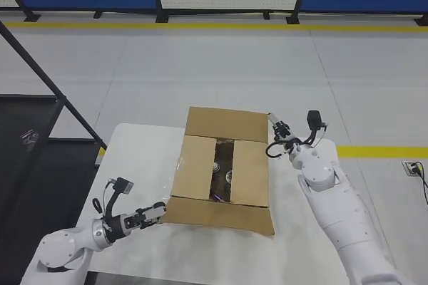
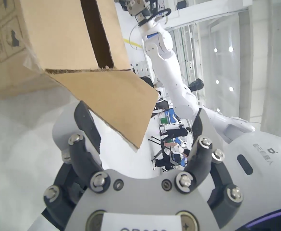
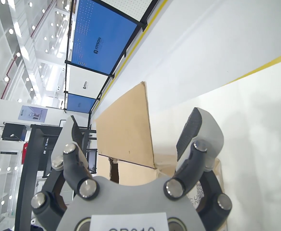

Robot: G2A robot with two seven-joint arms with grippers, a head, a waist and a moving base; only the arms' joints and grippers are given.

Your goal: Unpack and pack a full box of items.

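Setting: white table (image 1: 135,164) on a pale hall floor.
Top view: box (image 1: 200,167) mid-table, flaps part open. Left gripper (image 1: 159,210) low at its near left corner, right gripper (image 1: 277,128) at the far right corner.
Left wrist view: claw spread wide, near flap (image 2: 116,102) jutting between the fingers.
Right wrist view: claw apart, far flap (image 3: 126,121) standing up just beyond it.

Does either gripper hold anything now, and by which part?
Nothing is held: left gripper and right gripper are open, each near a flap of the brown cardboard box.
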